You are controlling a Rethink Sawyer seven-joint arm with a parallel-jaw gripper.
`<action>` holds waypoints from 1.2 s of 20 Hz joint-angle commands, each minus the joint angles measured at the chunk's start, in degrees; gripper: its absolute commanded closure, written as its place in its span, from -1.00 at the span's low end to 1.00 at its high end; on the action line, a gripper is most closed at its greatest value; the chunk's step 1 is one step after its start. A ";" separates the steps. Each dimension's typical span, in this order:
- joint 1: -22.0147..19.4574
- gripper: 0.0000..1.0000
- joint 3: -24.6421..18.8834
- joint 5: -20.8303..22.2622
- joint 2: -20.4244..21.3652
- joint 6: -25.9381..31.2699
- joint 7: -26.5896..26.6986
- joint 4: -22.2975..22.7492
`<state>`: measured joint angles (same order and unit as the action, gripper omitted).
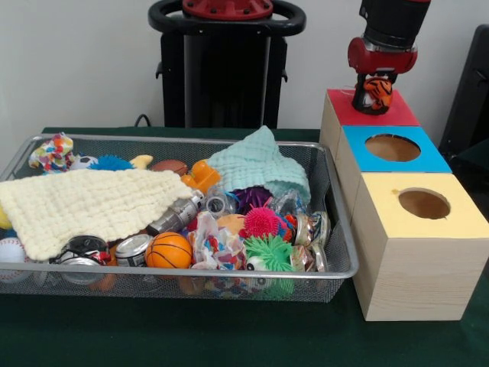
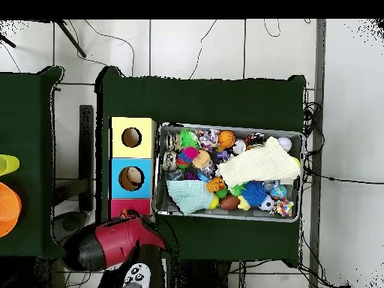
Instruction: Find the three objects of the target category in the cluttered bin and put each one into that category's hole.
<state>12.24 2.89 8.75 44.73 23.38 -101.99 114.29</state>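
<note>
My gripper (image 1: 374, 98) is shut on the orange tiger toy with black stripes (image 1: 377, 92) and holds it right over the red top of the far wooden box (image 1: 340, 107). That box's hole is hidden under the gripper and the tiger. In the overhead view the red arm (image 2: 120, 240) covers most of the red-topped box (image 2: 118, 207). The wire mesh bin (image 1: 336, 271) lies left of the boxes, full of toys; it also shows in the overhead view (image 2: 225, 126). A small yellow shape (image 1: 141, 160) lies at the bin's back; I cannot tell what it is.
The blue-topped box (image 1: 439, 162) and the yellow-topped box (image 1: 458, 222) stand in a row in front of the red one. In the bin lie a pale yellow cloth (image 1: 84, 202), a mint cloth (image 1: 260, 164), a small basketball (image 1: 168, 251), spiky balls (image 1: 262, 222) and an orange studded block (image 1: 202, 176).
</note>
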 commanded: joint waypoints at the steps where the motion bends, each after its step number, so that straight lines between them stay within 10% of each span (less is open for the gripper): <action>1: -1.02 -1.00 -0.95 1.96 -3.42 4.18 -4.96 1.15; 24: 5.17 -1.00 6.52 4.40 -9.14 -6.29 -10.85 -4.05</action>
<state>14.79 5.11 8.77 42.99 22.29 -101.99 112.88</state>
